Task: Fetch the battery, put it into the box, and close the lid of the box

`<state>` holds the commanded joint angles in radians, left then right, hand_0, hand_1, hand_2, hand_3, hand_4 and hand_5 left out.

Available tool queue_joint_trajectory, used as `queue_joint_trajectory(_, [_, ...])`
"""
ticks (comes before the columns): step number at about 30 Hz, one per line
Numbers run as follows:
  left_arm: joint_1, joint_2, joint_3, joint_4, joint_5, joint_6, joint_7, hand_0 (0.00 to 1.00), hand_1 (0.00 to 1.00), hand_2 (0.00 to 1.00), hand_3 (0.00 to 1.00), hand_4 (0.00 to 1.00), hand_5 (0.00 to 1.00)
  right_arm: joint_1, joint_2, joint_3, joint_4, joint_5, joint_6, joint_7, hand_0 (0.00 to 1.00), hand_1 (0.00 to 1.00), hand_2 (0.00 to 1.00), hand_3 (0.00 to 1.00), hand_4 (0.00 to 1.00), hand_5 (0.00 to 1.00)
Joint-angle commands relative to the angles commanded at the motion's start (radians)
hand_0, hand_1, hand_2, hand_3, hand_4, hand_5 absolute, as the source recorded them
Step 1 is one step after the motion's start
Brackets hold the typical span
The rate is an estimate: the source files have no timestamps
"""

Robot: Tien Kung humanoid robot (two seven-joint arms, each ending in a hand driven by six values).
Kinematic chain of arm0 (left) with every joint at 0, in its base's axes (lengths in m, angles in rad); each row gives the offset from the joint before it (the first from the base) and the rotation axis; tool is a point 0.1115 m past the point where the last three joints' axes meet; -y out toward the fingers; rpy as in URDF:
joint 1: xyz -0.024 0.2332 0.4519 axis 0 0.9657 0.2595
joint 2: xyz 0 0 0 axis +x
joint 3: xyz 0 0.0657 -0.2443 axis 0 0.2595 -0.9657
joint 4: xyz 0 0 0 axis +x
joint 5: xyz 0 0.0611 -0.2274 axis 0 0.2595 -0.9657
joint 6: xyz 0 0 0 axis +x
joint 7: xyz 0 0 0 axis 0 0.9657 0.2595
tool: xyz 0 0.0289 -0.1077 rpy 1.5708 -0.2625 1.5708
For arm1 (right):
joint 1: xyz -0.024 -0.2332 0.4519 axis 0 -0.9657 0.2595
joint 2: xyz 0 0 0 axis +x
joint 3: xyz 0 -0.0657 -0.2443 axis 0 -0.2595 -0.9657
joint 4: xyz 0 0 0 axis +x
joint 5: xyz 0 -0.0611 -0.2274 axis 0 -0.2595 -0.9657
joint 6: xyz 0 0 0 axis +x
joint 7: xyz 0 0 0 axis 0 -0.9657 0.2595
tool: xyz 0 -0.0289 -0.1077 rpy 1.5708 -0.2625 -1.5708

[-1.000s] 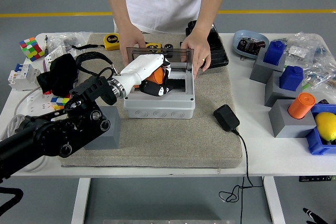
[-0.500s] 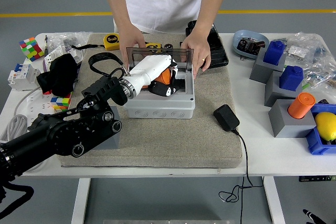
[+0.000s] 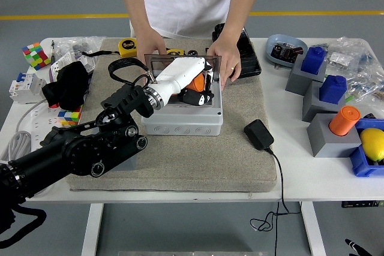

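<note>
The light grey box (image 3: 183,125) stands on a beige mat (image 3: 204,163) at mid-table. Its smoky clear lid (image 3: 157,62) stands upright at the back. A person at the far side holds the lid's two ends, one hand (image 3: 150,45) at the left and the other hand (image 3: 228,59) at the right. My left hand (image 3: 195,91), white with orange and black parts, reaches over the box's open top near the lid. No battery shows in this view, and the hand hides the inside of the box. My right arm is out of view.
A black power adapter (image 3: 258,134) with its cable lies right of the box. Grey stands at the right carry blue blocks (image 3: 313,59) and an orange cylinder (image 3: 344,120), and a lemon (image 3: 373,144) lies in a blue bin. A yellow tape measure (image 3: 127,47), a colour cube (image 3: 36,55) and black straps (image 3: 69,83) sit at the left.
My left arm has moved a little to the right, keeping the hand over the box near the lid. The person's hands have stayed on the lid.
</note>
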<state>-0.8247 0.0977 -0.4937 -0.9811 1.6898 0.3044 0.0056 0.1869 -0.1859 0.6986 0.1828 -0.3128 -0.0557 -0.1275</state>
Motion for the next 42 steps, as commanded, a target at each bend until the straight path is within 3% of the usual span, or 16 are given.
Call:
queue_joint_trajectory(1, [-0.001, -0.002, 0.0, 0.003, 0.001, 0.001, -0.002, 0.159, 0.191, 0.26, 0.338, 0.787, 0.002, 0.0, 0.0, 0.0, 0.0, 0.0, 0.0, 0.0, 0.646, 0.698, 0.676, 0.572, 0.933, 0.523])
queue_joint_trajectory(6, [-0.004, -0.006, 0.006, 0.017, 0.002, 0.005, -0.012, 0.159, 0.191, 0.26, 0.338, 0.787, 0.002, 0.0, 0.0, -0.004, -0.001, 0.002, 0.001, -0.001, 0.646, 0.698, 0.676, 0.572, 0.933, 0.523])
queue_joint_trajectory(7, [-0.004, -0.007, 0.008, 0.019, 0.003, 0.005, -0.011, 0.197, 0.274, 0.311, 0.382, 0.804, 0.002, 0.0, 0.0, -0.004, -0.001, 0.002, 0.001, -0.001, 0.647, 0.698, 0.676, 0.572, 0.933, 0.523])
queue_joint_trajectory(30, [-0.006, -0.012, 0.033, 0.061, -0.004, 0.013, -0.016, 0.238, 0.331, 0.336, 0.427, 0.839, 0.002, 0.0, -0.001, -0.007, -0.001, 0.006, 0.002, 0.0, 0.645, 0.698, 0.676, 0.572, 0.933, 0.523])
queue_joint_trajectory(31, [-0.005, -0.012, 0.032, 0.062, -0.004, 0.014, -0.016, 0.341, 0.382, 0.368, 0.451, 0.847, 0.002, 0.0, -0.001, -0.008, -0.001, 0.006, 0.003, 0.0, 0.647, 0.698, 0.676, 0.573, 0.933, 0.523])
queue_joint_trajectory(36, [-0.002, -0.012, 0.032, 0.066, -0.005, 0.018, -0.022, 0.341, 0.382, 0.368, 0.451, 0.847, 0.002, 0.0, 0.0, -0.008, 0.0, 0.006, 0.002, 0.001, 0.647, 0.698, 0.676, 0.573, 0.933, 0.523])
queue_joint_trajectory(37, [-0.002, -0.012, 0.032, 0.067, -0.006, 0.018, -0.023, 0.418, 0.445, 0.421, 0.492, 0.864, 0.002, 0.0, 0.0, -0.009, 0.0, 0.007, 0.002, 0.001, 0.647, 0.698, 0.676, 0.572, 0.933, 0.522])
queue_joint_trajectory(42, [-0.001, -0.012, 0.031, 0.067, -0.012, 0.017, -0.028, 0.418, 0.445, 0.421, 0.492, 0.864, 0.002, 0.001, 0.0, -0.01, 0.0, 0.007, 0.002, 0.002, 0.647, 0.698, 0.676, 0.572, 0.933, 0.522])
